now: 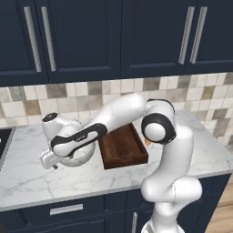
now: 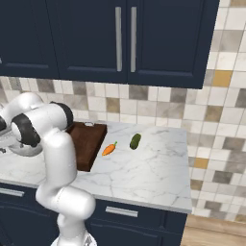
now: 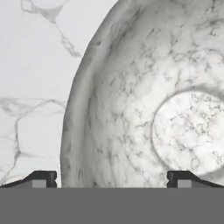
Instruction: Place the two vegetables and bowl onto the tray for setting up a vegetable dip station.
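Arm (image 1: pixel 109 119) partly hides bowl beside tray.

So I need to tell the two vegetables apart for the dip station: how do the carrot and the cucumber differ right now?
The carrot is orange with a green leafy tip; the cucumber is plain dark green. The carrot tapers to a point, while the cucumber is a blunt oblong. The carrot lies close beside the tray; the cucumber lies farther from it. Both are small and rest on the marble counter, not yet on the tray.
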